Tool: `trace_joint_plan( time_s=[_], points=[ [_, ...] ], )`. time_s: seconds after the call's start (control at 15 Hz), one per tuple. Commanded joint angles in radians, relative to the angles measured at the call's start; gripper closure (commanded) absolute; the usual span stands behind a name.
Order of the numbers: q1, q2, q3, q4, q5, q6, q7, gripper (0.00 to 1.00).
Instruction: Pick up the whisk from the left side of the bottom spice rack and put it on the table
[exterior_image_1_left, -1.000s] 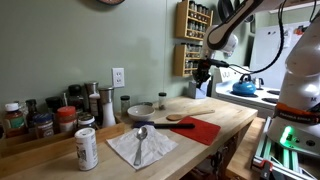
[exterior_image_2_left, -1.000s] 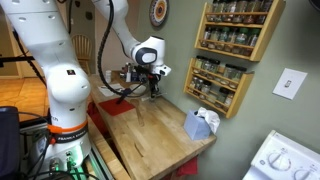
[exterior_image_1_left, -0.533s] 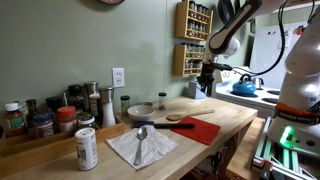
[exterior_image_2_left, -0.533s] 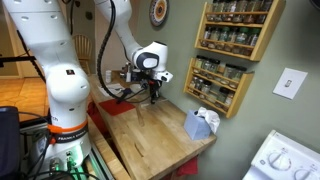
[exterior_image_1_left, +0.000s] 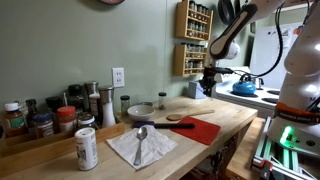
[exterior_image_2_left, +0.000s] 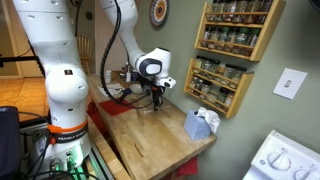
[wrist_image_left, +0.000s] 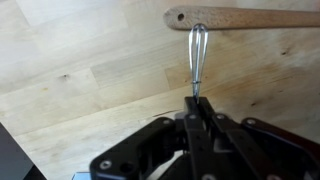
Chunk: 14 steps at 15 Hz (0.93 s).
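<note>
**While over the table (wrist_image_left: 80, 70), whisk (wrist_image_left: 198, 55) is clamped in the gripper (wrist_image_left: 197, 105)**

Where an exterior view takes in the whole counter, the gripper (exterior_image_1_left: 207, 88) hangs over the far end of the table, lower in the picture than the bottom spice rack (exterior_image_1_left: 190, 62). The whisk is too fine to make out here. A red mat (exterior_image_1_left: 203, 130) and a metal spoon (exterior_image_1_left: 141, 140) lie nearer the camera, well apart from the gripper.

In an exterior view, the gripper (exterior_image_2_left: 157, 98) points down over the table, apart from the bottom spice rack (exterior_image_2_left: 221, 85) on the wall.

In the wrist view, both jaws are closed on the whisk's handle. Its wire loops reach away over the table, their tip overlapping a wooden utensil (wrist_image_left: 250, 17); contact there cannot be told
</note>
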Motion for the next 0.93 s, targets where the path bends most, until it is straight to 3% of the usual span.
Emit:
trace_joint_plan(
  time_s=[0.0,0.4,0.87],
  points=[
    [0.015,0.069,-0.037,0.001,0.043,0.087,-0.037,0.98],
    [0.057,0.192,-0.059,0.019,0.231,0.172,-0.161,0.98],
    [0.045,0.246,-0.04,0.054,0.377,0.15,-0.241,0.98]
  ],
)
